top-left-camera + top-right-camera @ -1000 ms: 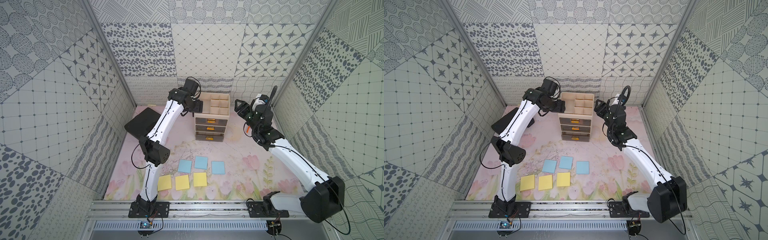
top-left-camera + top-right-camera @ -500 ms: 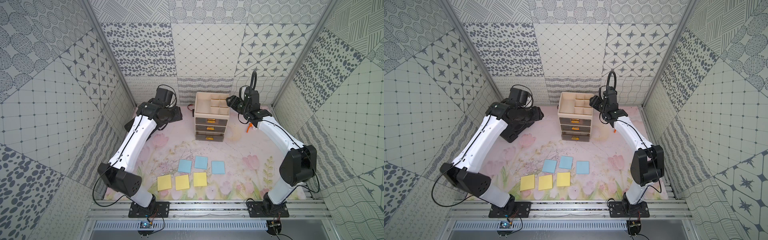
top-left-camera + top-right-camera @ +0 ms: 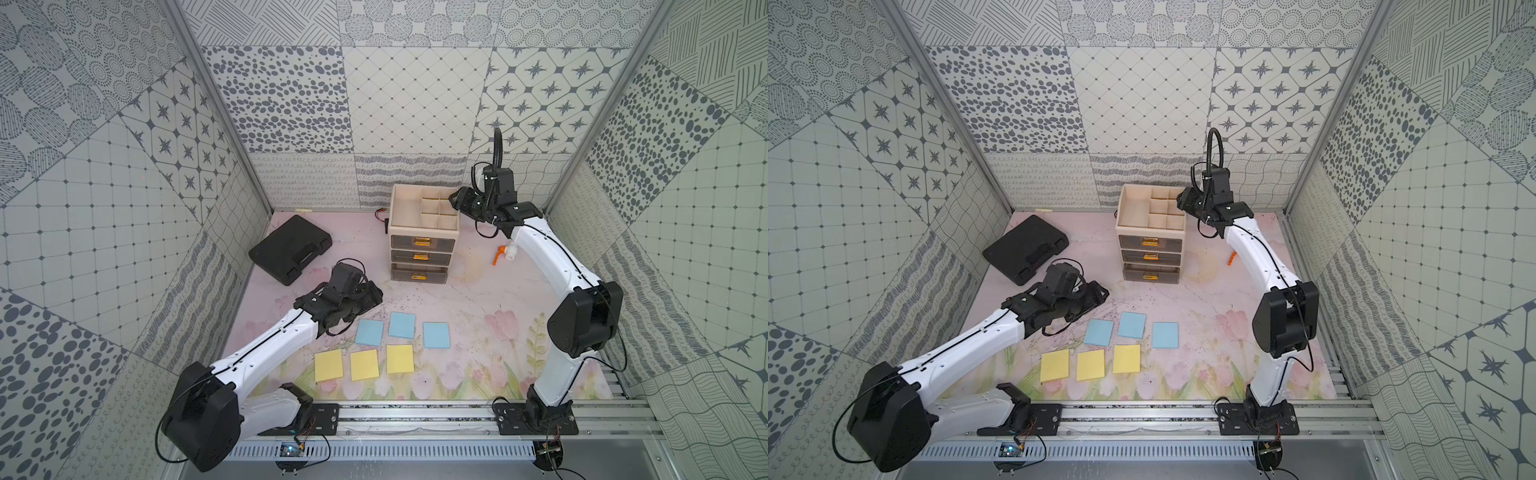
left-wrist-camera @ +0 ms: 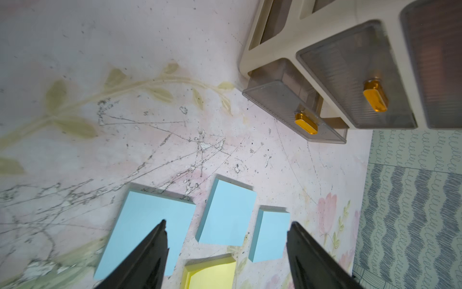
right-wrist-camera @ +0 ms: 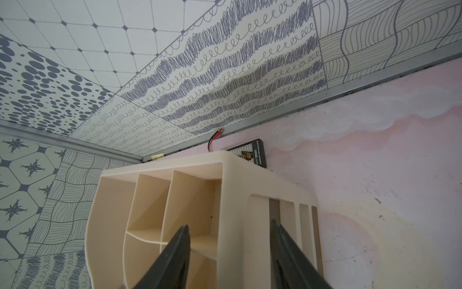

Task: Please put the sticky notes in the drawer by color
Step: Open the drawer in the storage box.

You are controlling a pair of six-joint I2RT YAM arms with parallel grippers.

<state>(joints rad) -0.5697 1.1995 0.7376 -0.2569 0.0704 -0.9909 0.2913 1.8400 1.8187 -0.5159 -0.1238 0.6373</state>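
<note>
While the left claw (image 4: 228,222) hangs open and empty, the three blue sticky notes (image 3: 402,325) lie flat on the table (image 3: 478,299) just below and ahead of its tips; this arm is far nearer. The right claw (image 5: 230,224), jaws parted and empty, hovers at the top rim of the drawer (image 3: 403,258).

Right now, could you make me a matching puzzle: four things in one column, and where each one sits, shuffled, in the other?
Things:
1. blue notes
2. yellow notes
3. black case
4. right gripper

Places:
A. at the cabinet's top tray
B. the row nearest the rail
C. left of the cabinet, apart from everything else
D. the row between the yellow notes and the cabinet

Pairs: 1-D, 2-B, 3-C, 4-A.
</note>
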